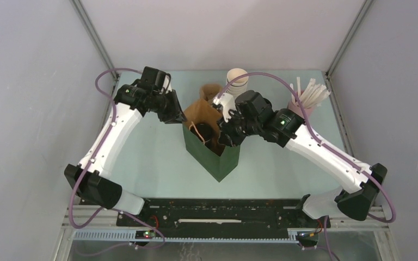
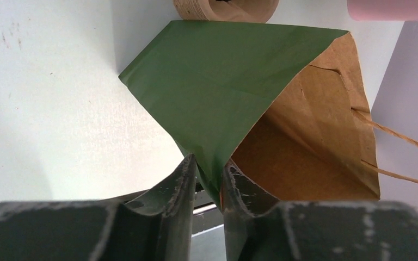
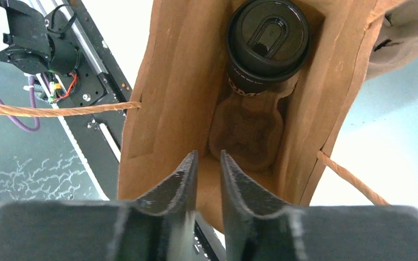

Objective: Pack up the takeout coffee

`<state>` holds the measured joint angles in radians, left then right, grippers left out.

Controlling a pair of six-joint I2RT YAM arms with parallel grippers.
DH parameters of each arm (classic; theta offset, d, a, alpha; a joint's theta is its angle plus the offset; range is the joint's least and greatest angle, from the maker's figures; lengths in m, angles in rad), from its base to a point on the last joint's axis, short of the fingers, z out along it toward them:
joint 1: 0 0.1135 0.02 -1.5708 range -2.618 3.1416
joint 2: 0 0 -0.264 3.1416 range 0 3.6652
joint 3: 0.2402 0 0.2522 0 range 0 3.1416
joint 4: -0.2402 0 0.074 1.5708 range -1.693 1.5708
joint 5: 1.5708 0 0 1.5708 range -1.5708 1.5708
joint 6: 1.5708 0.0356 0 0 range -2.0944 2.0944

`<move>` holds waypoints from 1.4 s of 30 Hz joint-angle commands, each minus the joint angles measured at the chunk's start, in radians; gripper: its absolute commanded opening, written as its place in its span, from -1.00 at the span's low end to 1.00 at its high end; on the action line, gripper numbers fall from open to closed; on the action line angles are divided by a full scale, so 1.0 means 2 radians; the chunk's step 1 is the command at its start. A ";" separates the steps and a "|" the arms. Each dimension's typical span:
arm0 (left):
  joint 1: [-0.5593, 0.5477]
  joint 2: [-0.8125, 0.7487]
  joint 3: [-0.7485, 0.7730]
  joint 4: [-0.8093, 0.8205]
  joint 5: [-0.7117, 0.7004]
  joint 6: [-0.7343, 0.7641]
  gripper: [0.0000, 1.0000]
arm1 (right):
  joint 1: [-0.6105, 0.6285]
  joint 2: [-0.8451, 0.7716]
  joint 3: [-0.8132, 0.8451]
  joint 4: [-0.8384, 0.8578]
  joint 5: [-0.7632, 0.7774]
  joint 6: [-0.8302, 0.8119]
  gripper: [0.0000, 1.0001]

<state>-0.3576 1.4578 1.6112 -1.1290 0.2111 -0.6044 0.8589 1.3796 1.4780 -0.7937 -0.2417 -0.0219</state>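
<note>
Jaws on the left gripper [image 2: 208,163] are pressed close on a fold of the tall green paper bag with the brown inside [image 2: 212,81], pinching its rim. Jaws on the right gripper [image 3: 207,157] stand close with only a thin gap, right at the bag's other rim. Brown paper shows in that gap, but I cannot tell if they pinch it or just hang beside it. The small dark paper coffee cup with the round black plastic lid [image 3: 266,43] sits upright deep inside the bag. It is tucked in one hole of a brown pulp cup tray [image 3: 247,130] on the bag's floor, and nothing touches it. I think this cup is light and a bit soft, so a hard squeeze would dent its wall. The lid looks smooth and slippery, and it could pop off and let the drink spill. The best place to take it is around its side, just under the lid, gently and kept upright. One thin brown string handle [image 3: 49,110] hangs out from the bag's rim. The bag stands near the middle of the pale table [image 1: 141,157]. A tall stack of white-rimmed paper cups [image 1: 237,79] stands at the far edge. A pink holder full of white sticks [image 1: 299,103] stands near the far right corner.
</note>
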 commanded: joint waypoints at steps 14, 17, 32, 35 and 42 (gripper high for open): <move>0.000 -0.064 -0.055 0.014 0.003 0.019 -0.56 | -0.010 -0.003 0.177 -0.106 0.070 0.046 0.38; 0.000 -0.078 -0.073 0.020 -0.001 0.020 -0.56 | -0.008 0.026 0.250 -0.127 0.079 0.039 0.40; -0.002 -0.114 -0.099 0.038 -0.025 0.038 -0.63 | 0.052 0.202 0.443 -0.154 0.067 -0.003 -0.15; -0.004 -0.121 -0.107 0.042 -0.023 0.038 -0.64 | 0.061 0.225 0.447 -0.163 0.065 0.005 -0.45; -0.006 -0.129 -0.121 0.052 -0.018 0.038 -0.67 | 0.076 0.254 0.425 -0.195 0.127 0.022 -0.71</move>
<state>-0.3641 1.2282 1.3930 -1.0729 0.1665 -0.5488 0.9924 1.8877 2.3348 -1.1404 -0.0677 -0.0032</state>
